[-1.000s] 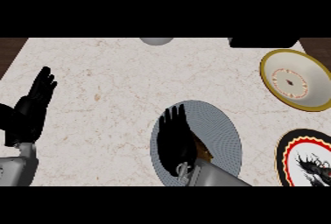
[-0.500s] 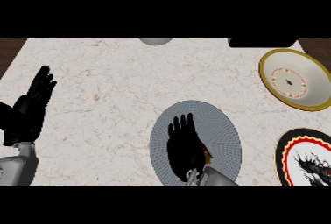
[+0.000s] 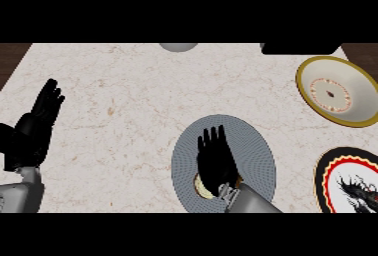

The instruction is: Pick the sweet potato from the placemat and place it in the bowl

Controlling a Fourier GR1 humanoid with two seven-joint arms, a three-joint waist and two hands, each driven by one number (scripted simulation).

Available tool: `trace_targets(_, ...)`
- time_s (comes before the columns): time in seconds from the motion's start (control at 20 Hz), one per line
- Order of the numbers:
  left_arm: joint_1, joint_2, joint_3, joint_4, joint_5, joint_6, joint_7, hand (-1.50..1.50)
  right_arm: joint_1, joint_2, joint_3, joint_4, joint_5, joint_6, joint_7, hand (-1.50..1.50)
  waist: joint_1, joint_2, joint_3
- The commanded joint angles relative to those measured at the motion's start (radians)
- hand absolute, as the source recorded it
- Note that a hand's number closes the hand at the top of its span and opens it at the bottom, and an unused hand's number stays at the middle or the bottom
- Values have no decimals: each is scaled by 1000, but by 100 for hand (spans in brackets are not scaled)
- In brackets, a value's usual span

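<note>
A round grey placemat [image 3: 251, 145] lies on the marble counter, low and right of centre. My right hand [image 3: 215, 159] lies flat over it, fingers straight and pointing away from me. A tan sliver of the sweet potato [image 3: 200, 186] peeks out under the heel of that hand; the rest is hidden. The cream bowl [image 3: 338, 91] with a gold rim sits at the far right, well apart from the hand. My left hand [image 3: 35, 129] rests open at the left edge, fingers up.
A plate [image 3: 353, 181] with a black, red and white pattern sits at the lower right, next to the placemat. A grey round object [image 3: 179, 46] and a black object [image 3: 300, 48] stand at the counter's far edge.
My right hand has drawn back toward me over the placemat and flattened out; a bit of the sweet potato now shows beneath its heel. The left hand has not moved.
</note>
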Motion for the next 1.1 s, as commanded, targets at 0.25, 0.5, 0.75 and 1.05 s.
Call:
trace_targets(0.25,-11,-14,21,8,-20,-38,-11,0,4,63,-83,129,50,-6,-55,150,-1,0,0)
trace_targets(0.5,-9,-26,11,-90,-37,-14,96,0,-37,62,-102,219,55,-87,-172,150,2,0,0)
trace_targets(0.75,2,-48,25,-27,-43,-16,30,0,-17,41,-106,182,71,-110,-214,150,-1,-1,0)
trace_targets(1.05,-3,-37,53,1,-31,-52,1,0,-73,57,-123,206,156,-254,-209,150,-1,0,0)
